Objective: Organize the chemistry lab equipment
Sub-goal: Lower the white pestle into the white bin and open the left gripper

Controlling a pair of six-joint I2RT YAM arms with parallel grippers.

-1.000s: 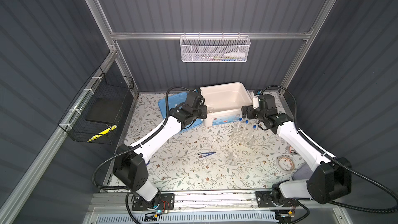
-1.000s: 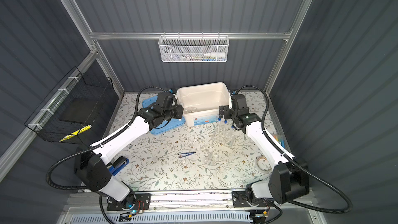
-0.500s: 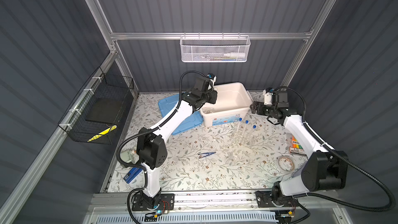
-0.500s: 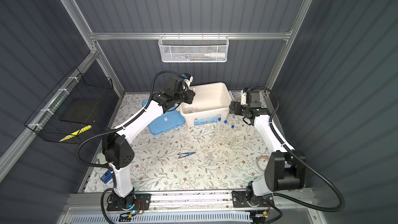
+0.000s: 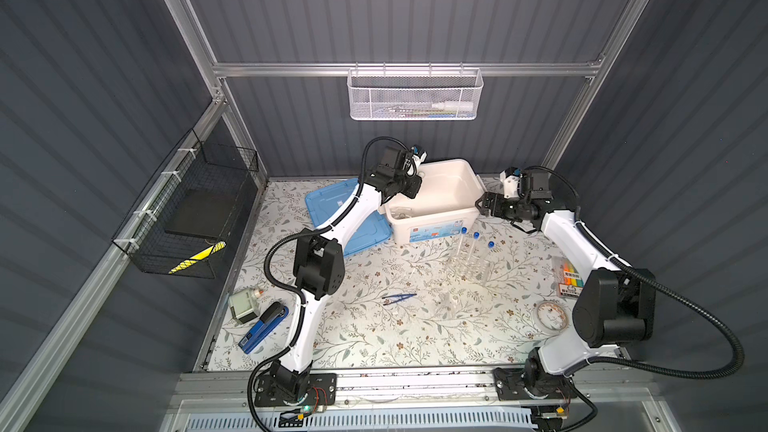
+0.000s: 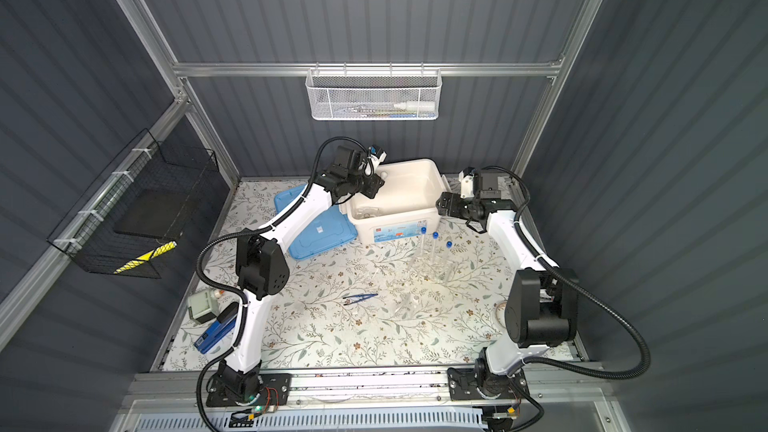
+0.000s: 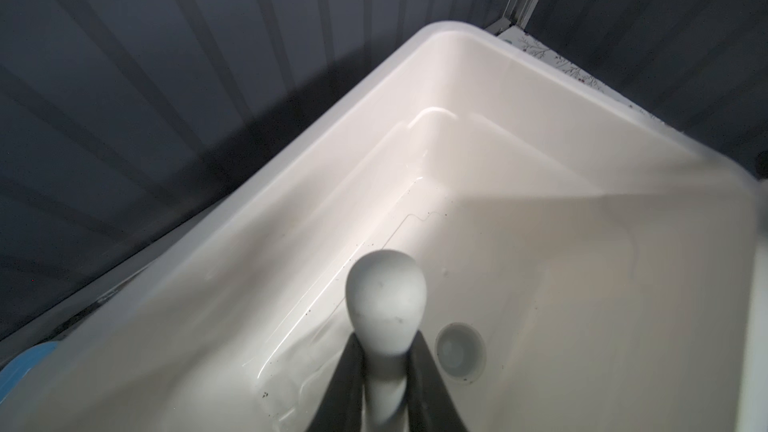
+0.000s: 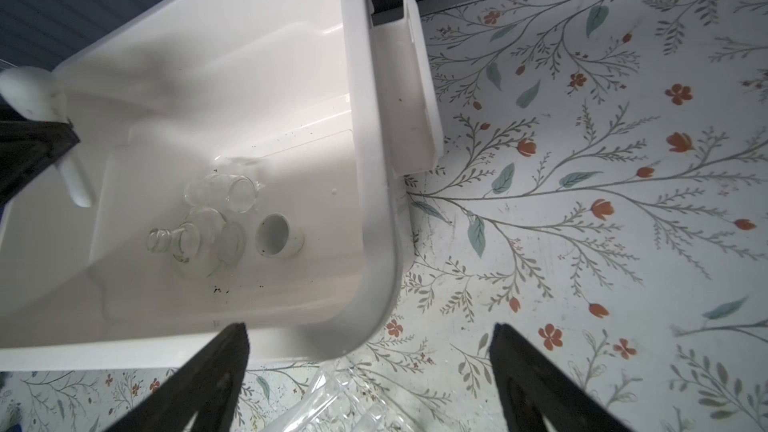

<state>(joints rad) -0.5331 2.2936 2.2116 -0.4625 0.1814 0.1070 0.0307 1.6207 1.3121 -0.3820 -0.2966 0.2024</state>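
The left gripper (image 7: 386, 347) is clamped on the pestle (image 7: 385, 297), pinching its shaft just behind the bulbous head. It holds the pestle over the bin (image 7: 540, 76), with the bowl (image 7: 459, 349) on the floor below. The pestle looks hard, smooth and light, and probably brittle. The shaft is a sound hold, but a drop onto the glass vessels (image 8: 218, 193) could chip something. The right gripper (image 8: 368, 328) hangs wide apart and empty beside the bin's corner, above the rack (image 8: 345, 401).
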